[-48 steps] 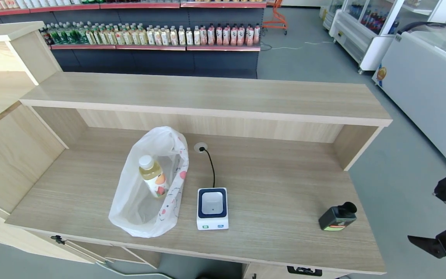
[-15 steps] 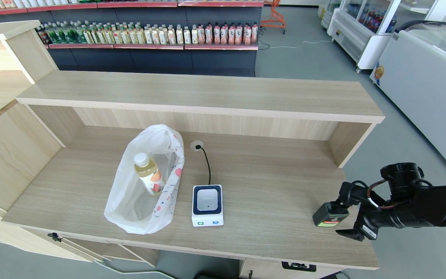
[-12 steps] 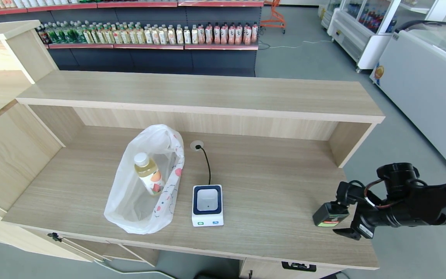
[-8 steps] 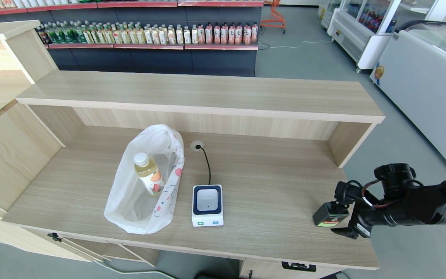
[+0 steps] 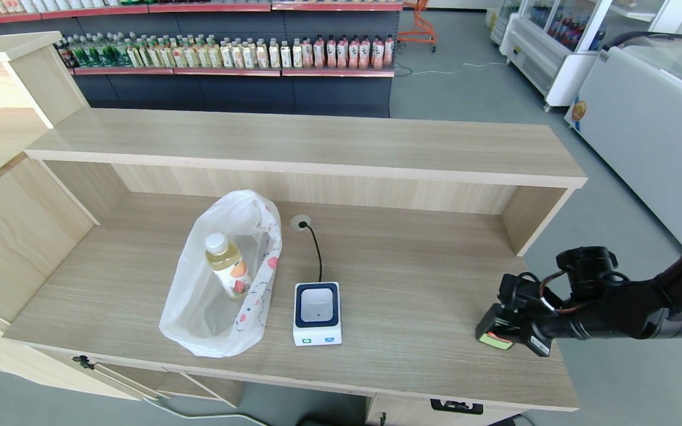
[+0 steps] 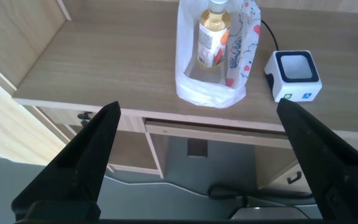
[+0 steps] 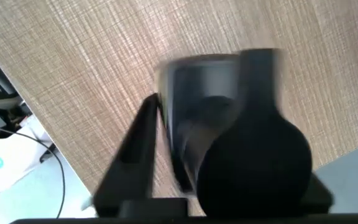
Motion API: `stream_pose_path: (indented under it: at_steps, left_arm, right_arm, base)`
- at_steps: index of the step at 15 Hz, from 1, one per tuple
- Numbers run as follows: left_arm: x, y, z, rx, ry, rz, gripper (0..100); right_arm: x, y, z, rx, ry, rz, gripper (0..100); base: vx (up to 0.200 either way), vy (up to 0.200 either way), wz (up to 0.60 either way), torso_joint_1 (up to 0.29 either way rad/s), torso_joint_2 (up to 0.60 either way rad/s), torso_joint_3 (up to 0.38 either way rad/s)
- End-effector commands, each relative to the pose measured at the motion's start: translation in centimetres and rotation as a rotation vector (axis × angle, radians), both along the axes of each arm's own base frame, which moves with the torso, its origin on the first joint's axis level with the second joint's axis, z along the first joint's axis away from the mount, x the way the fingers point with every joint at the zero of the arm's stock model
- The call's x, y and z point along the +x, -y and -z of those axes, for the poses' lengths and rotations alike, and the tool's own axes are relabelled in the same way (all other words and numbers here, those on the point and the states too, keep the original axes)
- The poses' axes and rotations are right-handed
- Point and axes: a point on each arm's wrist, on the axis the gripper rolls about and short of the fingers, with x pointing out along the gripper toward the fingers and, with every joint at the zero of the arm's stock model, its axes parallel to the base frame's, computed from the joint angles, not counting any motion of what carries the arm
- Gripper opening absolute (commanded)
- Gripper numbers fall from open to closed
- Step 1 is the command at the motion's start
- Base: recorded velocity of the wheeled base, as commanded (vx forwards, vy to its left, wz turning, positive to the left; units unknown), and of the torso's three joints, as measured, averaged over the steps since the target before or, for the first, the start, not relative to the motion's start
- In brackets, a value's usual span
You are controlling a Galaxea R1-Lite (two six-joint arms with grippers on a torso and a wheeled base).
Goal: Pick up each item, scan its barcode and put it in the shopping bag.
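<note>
The right tool looks clamped on the dark bottle near the counter's right front edge. Grip firmly, lift clear, then turn the barcode toward the scanner.

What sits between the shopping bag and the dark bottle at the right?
In the head view, the scanner stands just beside the shopping bag; from there to the dark bottle the counter is bare.

Head high over counter; left wrist sharing scanner; right wrist close.
</note>
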Motion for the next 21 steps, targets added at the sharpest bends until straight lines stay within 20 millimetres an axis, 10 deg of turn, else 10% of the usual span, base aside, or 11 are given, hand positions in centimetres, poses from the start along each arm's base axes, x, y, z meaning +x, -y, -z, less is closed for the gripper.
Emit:
stream_pose_path:
  at_steps: [1,7,13,21]
  left_arm:
    - [0.0,0.0,0.0,0.000,0.000,-0.001,100]
    - [0.0,0.0,0.0,0.000,0.000,-0.001,100]
    - [0.0,0.0,0.0,0.000,-0.001,-0.001,100]
    - [0.0,0.0,0.0,0.000,0.000,-0.001,100]
  right_arm:
    - [0.1,0.0,0.3,-0.003,-0.004,0.001,0]
    - [-0.7,0.0,-1.3,-0.009,0.094,-0.006,0]
    - [-5.2,3.1,-7.8,-0.041,0.336,-0.058,0]
    - [-6.1,5.1,-9.6,-0.315,0.856,-0.713,0]
  base:
    - [0.000,0.000,0.00,0.000,0.00,0.000]
    - [0.000,0.000,0.00,0.000,0.00,0.000]
    - [0.000,0.000,0.00,0.000,0.00,0.000]
    - [0.000,0.000,0.00,0.000,0.00,0.000]
